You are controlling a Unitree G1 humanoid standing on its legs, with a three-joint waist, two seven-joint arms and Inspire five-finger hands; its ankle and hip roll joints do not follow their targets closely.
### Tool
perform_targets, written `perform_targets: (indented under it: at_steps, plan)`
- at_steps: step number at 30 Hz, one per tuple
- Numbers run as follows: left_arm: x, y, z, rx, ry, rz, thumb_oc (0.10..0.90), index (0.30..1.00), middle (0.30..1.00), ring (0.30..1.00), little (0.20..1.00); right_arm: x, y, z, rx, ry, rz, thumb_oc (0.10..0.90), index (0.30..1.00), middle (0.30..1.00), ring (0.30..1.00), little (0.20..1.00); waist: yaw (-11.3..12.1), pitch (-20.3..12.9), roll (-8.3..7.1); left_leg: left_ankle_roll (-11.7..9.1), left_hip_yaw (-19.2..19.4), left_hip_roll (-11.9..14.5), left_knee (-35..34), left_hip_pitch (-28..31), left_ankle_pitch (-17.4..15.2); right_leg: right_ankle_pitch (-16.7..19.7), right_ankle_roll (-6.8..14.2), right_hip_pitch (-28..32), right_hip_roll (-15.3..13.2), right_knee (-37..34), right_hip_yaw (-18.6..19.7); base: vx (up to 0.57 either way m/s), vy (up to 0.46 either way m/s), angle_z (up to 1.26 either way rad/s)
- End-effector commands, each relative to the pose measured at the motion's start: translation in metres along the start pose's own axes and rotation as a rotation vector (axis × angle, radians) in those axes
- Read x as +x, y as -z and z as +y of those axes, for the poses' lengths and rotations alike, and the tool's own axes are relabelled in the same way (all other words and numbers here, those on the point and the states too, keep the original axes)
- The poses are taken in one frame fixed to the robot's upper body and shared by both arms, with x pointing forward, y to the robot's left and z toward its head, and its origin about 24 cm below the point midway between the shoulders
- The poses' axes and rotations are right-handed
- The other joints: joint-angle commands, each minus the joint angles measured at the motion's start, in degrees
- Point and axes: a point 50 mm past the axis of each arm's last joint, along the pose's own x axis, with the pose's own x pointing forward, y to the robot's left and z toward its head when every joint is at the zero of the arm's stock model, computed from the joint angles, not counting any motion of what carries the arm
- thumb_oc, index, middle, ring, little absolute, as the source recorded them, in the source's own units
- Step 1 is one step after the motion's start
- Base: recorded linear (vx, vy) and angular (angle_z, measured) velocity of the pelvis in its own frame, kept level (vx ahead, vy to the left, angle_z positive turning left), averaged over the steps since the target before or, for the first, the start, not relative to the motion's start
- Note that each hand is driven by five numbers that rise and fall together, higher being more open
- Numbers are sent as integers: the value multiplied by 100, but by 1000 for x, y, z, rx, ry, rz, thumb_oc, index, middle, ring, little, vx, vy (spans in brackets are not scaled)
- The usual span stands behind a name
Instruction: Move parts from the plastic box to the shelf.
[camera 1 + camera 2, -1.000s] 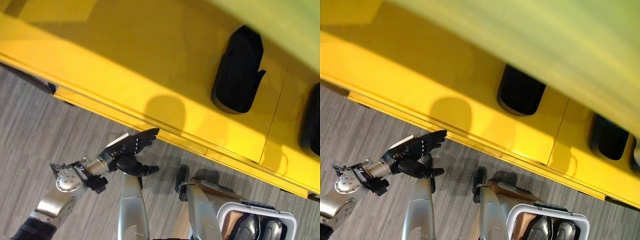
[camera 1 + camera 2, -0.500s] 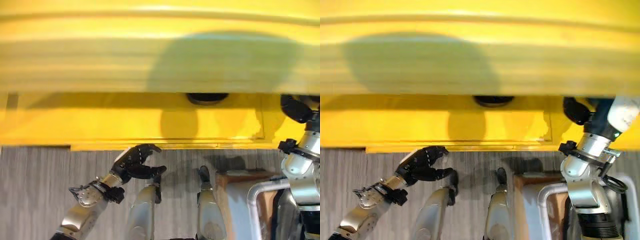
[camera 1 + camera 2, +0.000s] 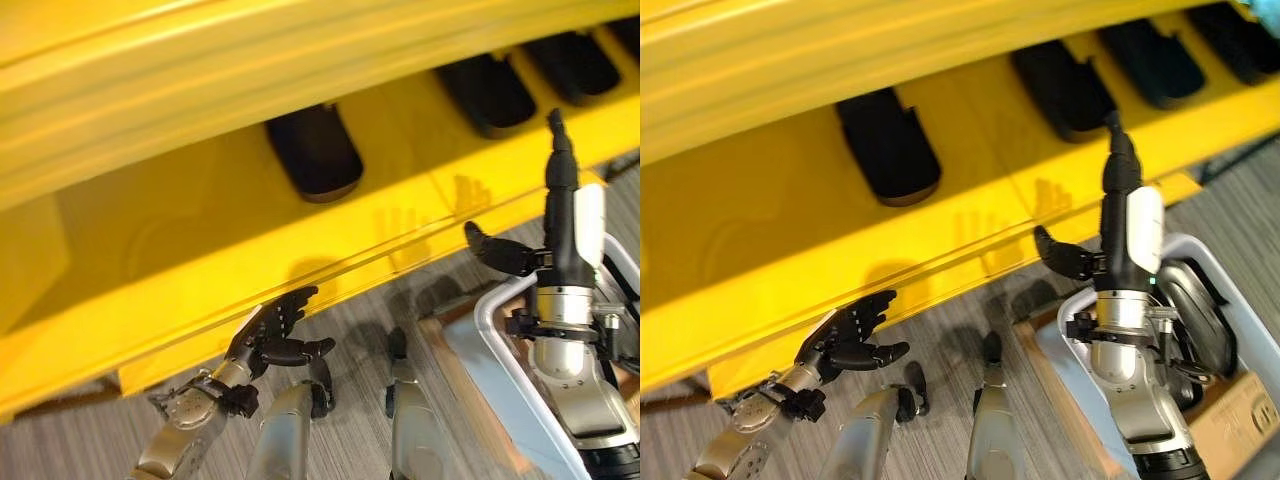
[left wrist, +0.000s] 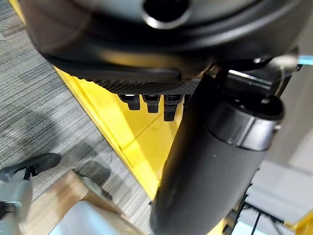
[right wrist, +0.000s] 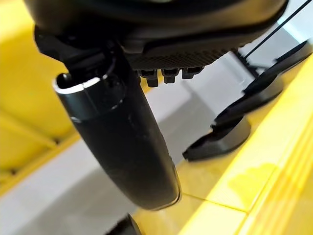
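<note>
While several black parts [image 3: 888,145] already lie in a row on the yellow shelf [image 3: 760,230], more wait in the plastic box [image 3: 1240,330] at the near right, so the task looks partly done. Left hand [image 3: 268,335] hovers at the shelf's front edge, fingers relaxed, empty. Right hand [image 3: 1120,215] is raised toward the shelf, fingers straight, empty. Parts look dark, smooth and elongated with rounded ends.
</note>
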Motion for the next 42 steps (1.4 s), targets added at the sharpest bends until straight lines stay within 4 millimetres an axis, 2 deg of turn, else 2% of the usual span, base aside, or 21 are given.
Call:
perform_targets:
  at_steps: [1,3,4,5,6,7,9,13,17,22,25,28,31,33,34,35,36,38,40,41,42]
  plan:
    - [-6,-72,2,-16,-12,-411,900,1000,1000,1000,1000,5,-10,-19,-45,45,-109,900,1000,1000,1000,1000,227,-969,123,-607,-883,-2,-1238,1153,-227,-1622,413,1108,-657,921,-578,-25,-208,-69]
    - [-12,-68,8,-25,-29,-386,900,1000,1000,1000,1000,2,-7,-18,-50,43,-75,900,1000,1000,1000,1000,376,-1058,87,-686,-771,127,-1268,1092,-131,-1591,437,1491,-835,894,-851,-31,-334,-77]
    - [-15,-65,13,-34,-42,-372,900,1000,1000,1000,1000,0,-6,-16,-44,36,-58,900,1000,1000,1000,1000,481,-1111,64,-776,-735,228,-1248,1121,-204,-1601,542,1740,-952,910,-976,-52,-521,-74]
    - [-20,-65,21,-60,-83,-368,900,1000,1000,1000,1000,6,-5,-14,-35,-9,-42,900,1000,1000,1000,1000,597,-1157,-14,-1028,-442,653,-1231,1081,10,-1726,601,2001,-1047,782,-1332,-39,-558,-95]
    - [-21,-66,25,-68,-104,-368,900,1000,1000,1000,1000,8,-5,-14,-57,-19,-48,900,1000,1000,1000,1000,619,-1160,-80,-1205,-312,858,-1197,992,125,-2022,667,2205,-841,455,-1520,-93,-605,-145]
    - [-23,-65,29,-70,-124,-367,900,1000,1000,1000,1000,8,-3,-14,-69,-39,-31,900,1000,1000,1000,1000,626,-1167,-141,-1343,-243,1024,-1156,944,225,-2079,712,2320,-738,260,-1680,-31,-367,-149]
    - [-24,-63,32,-108,-143,-365,900,1000,1000,1000,1000,8,1,-17,-95,-47,-1,900,1000,1000,1000,1000,576,-1149,-211,-1503,-224,1243,-1130,894,412,-2145,726,2379,-577,118,-1708,-20,-332,-84]
    - [-27,-59,31,-176,-146,-374,900,1000,1000,1000,1000,0,13,-33,-164,-50,67,900,1000,1000,1000,1000,393,-1135,-226,-1638,-153,1365,-1395,1009,689,-2342,690,2327,-393,150,-1666,-19,-173,-41]
    - [-29,-49,29,-198,-143,-350,900,1000,1000,1000,1000,-8,27,-47,-240,-39,145,900,1000,1000,1000,1000,162,-1188,-175,-1709,-19,1386,-1719,1275,858,-2370,581,2268,-290,107,-1556,5,-78,-45]
    - [-20,-49,25,-195,-98,-334,900,1000,1000,1000,1000,-7,33,-48,-306,-31,176,900,1000,1000,1000,1000,-57,-1207,-73,-1762,158,1407,-1902,1493,924,-2291,516,2091,-197,73,-1484,-73,-53,-19]
    - [-6,-57,13,-167,-20,-346,900,1000,1000,1000,1000,-1,33,-45,-355,-51,158,900,1000,1000,1000,1000,-231,-1199,-4,-1799,319,1414,-2107,1692,988,-2164,516,1922,-148,13,-1426,-149,-122,-23]
    - [2,-63,4,-149,11,-372,900,1000,1000,1000,1000,8,27,-40,-376,-87,98,900,1000,1000,1000,1000,-317,-1152,54,-1796,486,1480,-2141,1837,988,-2245,469,1790,-132,252,-1531,-117,-137,-34]
    - [8,-70,-4,-139,40,-397,900,1000,1000,1000,1000,15,24,-38,-384,-137,61,900,1000,1000,1000,1000,-378,-1097,83,-1828,472,1588,-2089,1887,981,-2395,374,1701,-129,509,-1471,-112,-292,-35]
    - [12,-73,-8,-153,49,-416,900,1000,1000,1000,1000,22,18,-36,-417,-190,11,900,1000,1000,1000,1000,-433,-1096,112,-1890,346,1698,-1987,1923,1083,-2529,257,1665,-54,657,-1336,-14,-284,-21]
    - [13,-74,-8,-163,37,-429,900,1000,1000,1000,1000,29,10,-30,-427,-222,-59,900,1000,1000,1000,1000,-404,-1105,126,-1913,59,1700,-1904,2003,1151,-2609,169,1637,11,757,-1145,23,-181,-8]
    - [14,-74,-8,-167,33,-433,900,1000,1000,1000,1000,31,8,-28,-433,-229,-81,900,1000,1000,1000,1000,-398,-1102,128,-1926,-19,1700,-1883,2015,1178,-2622,152,1624,24,782,-1096,8,-246,-32]
    - [14,-76,-6,-161,-1,-456,900,1000,1000,1000,1000,42,-5,-17,-406,-262,-163,900,1000,1000,1000,1000,-268,-1084,146,-1853,-591,1571,-1787,1954,1331,-2557,27,1556,154,790,-841,29,-211,-78]
    - [11,-78,-2,-159,-52,-467,900,1000,1000,1000,1000,49,-19,-2,-377,-316,-268,900,1000,1000,1000,1000,-65,-1059,159,-1653,-1349,1045,-1666,1813,1134,-2604,-32,1565,360,798,-477,126,-194,-151]
    - [10,-76,0,-152,-59,-457,900,1000,1000,1000,1000,51,-24,4,-372,-336,-304,900,1000,1000,1000,1000,31,-1048,174,-1590,-1523,872,-1657,1713,1129,-2594,-86,1618,481,744,-382,146,-106,-105]
    - [9,-74,0,-150,-49,-448,900,1000,1000,1000,1000,52,-26,6,-377,-350,-304,900,1000,1000,1000,1000,55,-1050,204,-1648,-1488,905,-1821,1648,1263,-2619,-106,1672,533,710,-417,150,-14,-52]
    - [9,-72,0,-153,-36,-441,900,1000,1000,1000,1000,51,-27,6,-381,-348,-307,900,1000,1000,1000,1000,61,-1050,239,-1793,-1463,1012,-2036,1537,1615,-2643,-126,1723,573,669,-475,137,52,-41]
